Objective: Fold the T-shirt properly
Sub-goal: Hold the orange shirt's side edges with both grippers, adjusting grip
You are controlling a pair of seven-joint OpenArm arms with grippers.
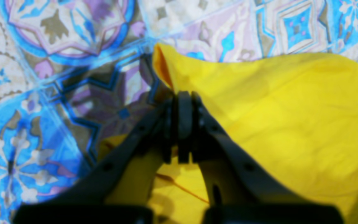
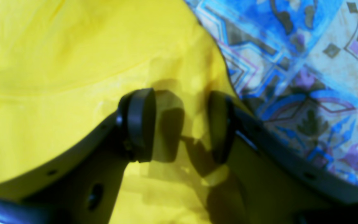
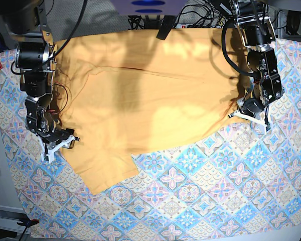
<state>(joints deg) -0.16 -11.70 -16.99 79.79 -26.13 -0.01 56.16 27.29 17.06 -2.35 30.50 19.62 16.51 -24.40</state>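
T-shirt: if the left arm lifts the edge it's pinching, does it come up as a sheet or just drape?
Likely drapes: the T-shirt lies in soft wrinkles and peaks where the left gripper pinches it. It looks thin, so probably light. It may drag on the patterned cloth rather than slide cleanly, since most of it lies flat there.

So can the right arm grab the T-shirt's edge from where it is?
Probably yes: the right gripper is open directly over the T-shirt beside its edge, with nothing between the pads and the fabric.
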